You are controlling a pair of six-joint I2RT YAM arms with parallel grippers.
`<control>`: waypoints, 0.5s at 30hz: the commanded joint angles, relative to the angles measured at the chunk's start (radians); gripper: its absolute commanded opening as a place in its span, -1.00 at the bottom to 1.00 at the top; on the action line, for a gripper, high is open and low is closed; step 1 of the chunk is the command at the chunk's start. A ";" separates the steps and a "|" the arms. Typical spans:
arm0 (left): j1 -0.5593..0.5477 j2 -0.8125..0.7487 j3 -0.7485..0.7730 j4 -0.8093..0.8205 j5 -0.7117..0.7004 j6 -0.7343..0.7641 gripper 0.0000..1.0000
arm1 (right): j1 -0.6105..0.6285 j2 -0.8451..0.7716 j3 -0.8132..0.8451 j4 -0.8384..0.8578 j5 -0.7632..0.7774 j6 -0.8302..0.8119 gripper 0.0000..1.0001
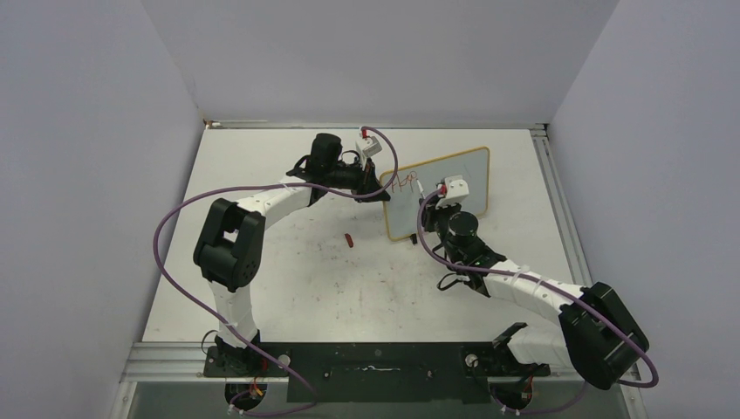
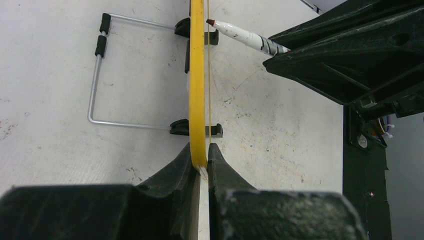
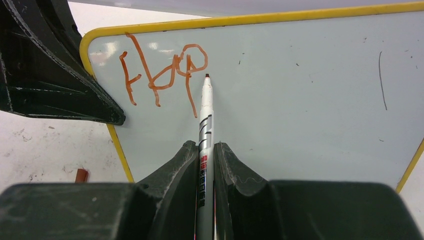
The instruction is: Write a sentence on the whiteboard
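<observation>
The white table (image 1: 349, 297) shows grey scuffs and faint reddish smears across its surface. It is bordered by an aluminium side rail (image 1: 563, 209) along its right edge and an aluminium near rail (image 1: 174, 358) along its front edge. A small red cap (image 1: 349, 239) lies on its side on the bare surface near the table centre, and plain grey walls (image 1: 87, 175) enclose the table on the left, rear and right.
</observation>
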 commanded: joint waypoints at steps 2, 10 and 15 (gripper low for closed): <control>-0.031 0.023 0.004 -0.106 0.026 0.033 -1.00 | -0.011 0.002 0.051 0.085 0.007 -0.014 -0.89; -0.031 0.025 0.004 -0.105 0.027 0.033 -1.00 | -0.029 0.032 0.068 0.100 -0.004 -0.016 -0.89; -0.031 0.025 0.004 -0.107 0.027 0.034 -1.00 | -0.033 0.050 0.075 0.096 -0.010 -0.011 -0.89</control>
